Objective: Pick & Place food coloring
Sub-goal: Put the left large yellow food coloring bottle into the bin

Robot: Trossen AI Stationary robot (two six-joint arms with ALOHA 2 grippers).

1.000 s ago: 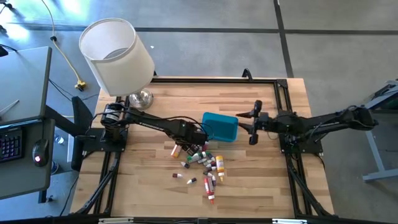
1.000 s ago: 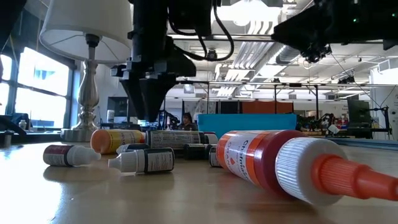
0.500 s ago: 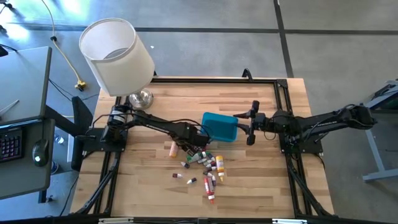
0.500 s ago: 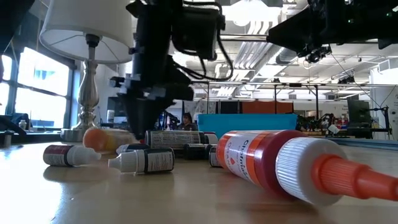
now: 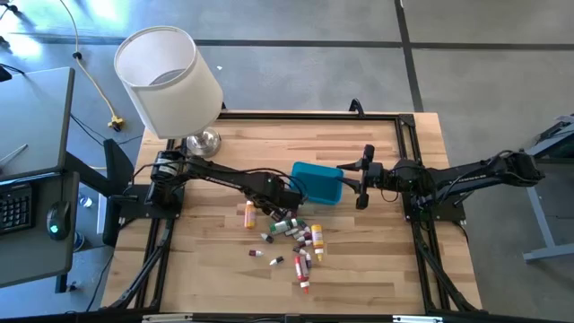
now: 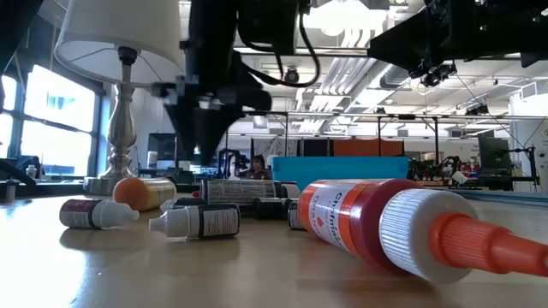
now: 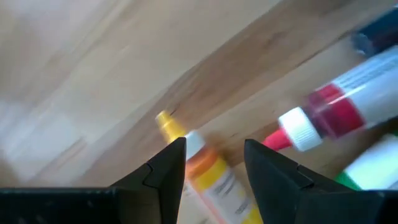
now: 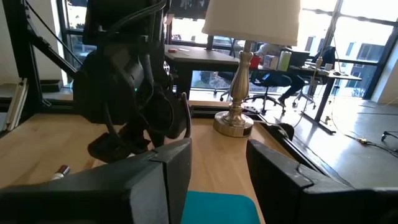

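Food coloring bottles [image 5: 291, 235] lie scattered on the bench [image 5: 215, 260]; an orange bottle [image 7: 208, 177] lies below the left gripper's [image 7: 214, 158] parted fingers. Right gripper [image 8: 217, 165] fingers apart, above the teal bin [image 5: 317, 183].

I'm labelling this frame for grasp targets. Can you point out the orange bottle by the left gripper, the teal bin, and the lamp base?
orange bottle [image 7: 212, 182]: left wrist view, on its orange body.
teal bin [image 5: 317, 182]: high view, on its top face.
lamp base [image 5: 204, 142]: high view, on the silver foot.
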